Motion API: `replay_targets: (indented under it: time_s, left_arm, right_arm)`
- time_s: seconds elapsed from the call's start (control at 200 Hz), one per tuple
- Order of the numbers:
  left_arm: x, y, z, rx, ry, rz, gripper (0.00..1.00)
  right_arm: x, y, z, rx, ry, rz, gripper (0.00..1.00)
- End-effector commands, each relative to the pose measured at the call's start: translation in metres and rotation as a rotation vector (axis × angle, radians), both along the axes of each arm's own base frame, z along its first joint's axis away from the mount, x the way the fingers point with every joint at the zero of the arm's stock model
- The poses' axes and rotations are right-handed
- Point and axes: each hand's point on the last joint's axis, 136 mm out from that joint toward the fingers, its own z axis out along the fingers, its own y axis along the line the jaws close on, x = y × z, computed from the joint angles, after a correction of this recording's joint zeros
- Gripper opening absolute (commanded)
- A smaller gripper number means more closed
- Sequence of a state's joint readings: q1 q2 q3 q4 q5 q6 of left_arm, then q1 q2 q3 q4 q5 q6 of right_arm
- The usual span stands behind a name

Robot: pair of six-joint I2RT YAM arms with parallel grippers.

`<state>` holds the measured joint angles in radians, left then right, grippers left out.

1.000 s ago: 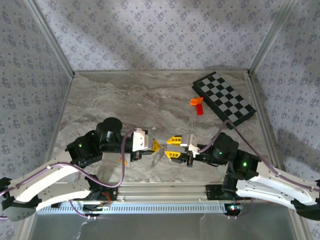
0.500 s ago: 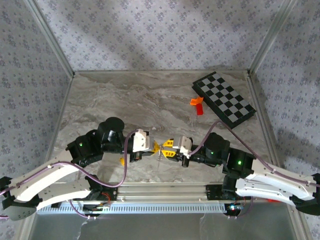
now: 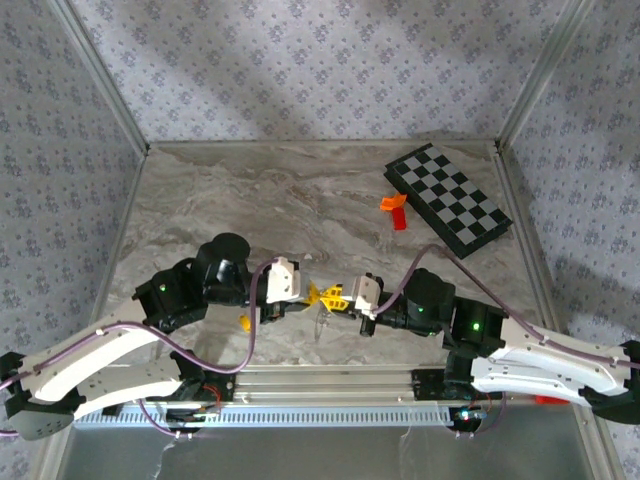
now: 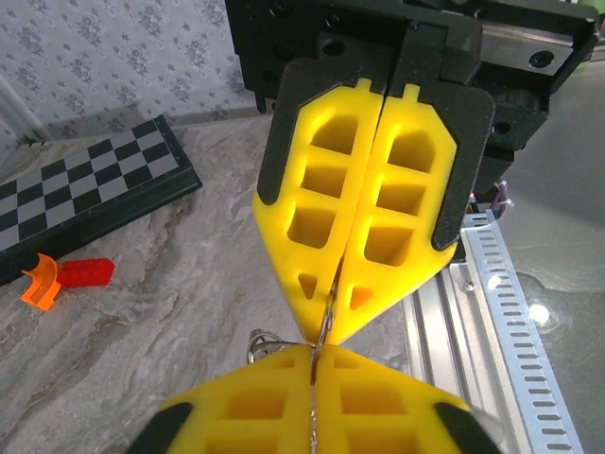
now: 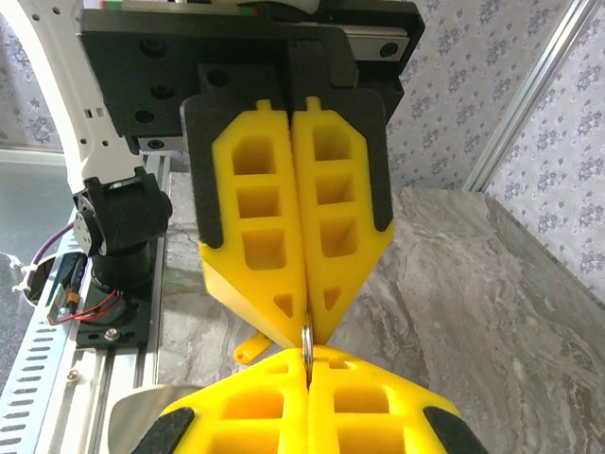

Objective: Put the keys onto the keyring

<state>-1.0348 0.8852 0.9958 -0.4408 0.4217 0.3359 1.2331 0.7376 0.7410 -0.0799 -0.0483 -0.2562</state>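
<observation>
Fingers (image 5: pixel 255 218) of left gripper (image 3: pixel 315 294): pads all but together, tips nipping the thin wire of the keyring (image 5: pixel 306 340). How firm that nip is, I cannot tell. Fingers (image 4: pixel 321 189) of right gripper (image 3: pixel 336 298): pressed fully together, tips on the same wire from the opposite side. The grippers meet tip to tip, high over the near part of the table (image 3: pixel 250 200).

Table: grey marbled top.
Chessboard (image 3: pixel 448 198): far right corner, well apart from the work.
Orange block (image 3: pixel 390 203) and red block (image 3: pixel 400 218): just beside the chessboard's left edge, no part in this.
Keyring: edge-on between the two sets of tips, clear of the table. Short chain (image 4: pixel 257 342) hangs to one side.
Key (image 3: pixel 245 322): small yellow piece lying on the table near the left wrist, apart from the keyring, held by neither gripper.

Judgement: the step looks like a two-handed hold or handover of the keyring. The key is not threaded, so the task is early.

To do it well:
- One gripper should carry the keyring alone, gripped away from the split so the opening is left free.
- Neither grip should let go before the other is sure, because the thin wire slips easily.
- The chain should hang clear of the pads.
- The freed gripper then goes for the key. It should pinch the yellow head and leave the hole exposed.

Risk: the pads are far wider than the wire and hide the split.
</observation>
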Motion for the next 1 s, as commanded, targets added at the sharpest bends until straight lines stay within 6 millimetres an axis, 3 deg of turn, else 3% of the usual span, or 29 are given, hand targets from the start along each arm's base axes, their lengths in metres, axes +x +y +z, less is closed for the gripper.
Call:
replay_targets:
  time_s: [0.0, 0.09, 0.315, 0.605, 0.995]
  left_arm:
    - [-0.004, -0.003, 0.029, -0.150, -0.020, -0.008, 0.23]
    - [-0.006, -0.003, 0.037, -0.240, -0.006, -0.004, 0.29]
    - [-0.006, 0.002, 0.055, -0.421, 0.017, 0.019, 0.26]
    - [-0.024, 0.001, 0.064, -0.473, 0.072, -0.080, 0.25]
    - [-0.024, -0.006, 0.063, -0.473, 0.084, -0.102, 0.25]
  right_arm:
    - [-0.005, -0.003, 0.020, 0.083, -0.027, 0.016, 0.00]
    - [-0.014, -0.007, 0.025, 0.146, 0.000, 0.059, 0.00]
    - [-0.019, -0.020, 0.046, 0.305, 0.047, 0.112, 0.00]
    - [-0.018, -0.023, 0.057, 0.386, 0.058, 0.140, 0.00]
    - [-0.017, -0.020, 0.057, 0.397, 0.067, 0.154, 0.00]
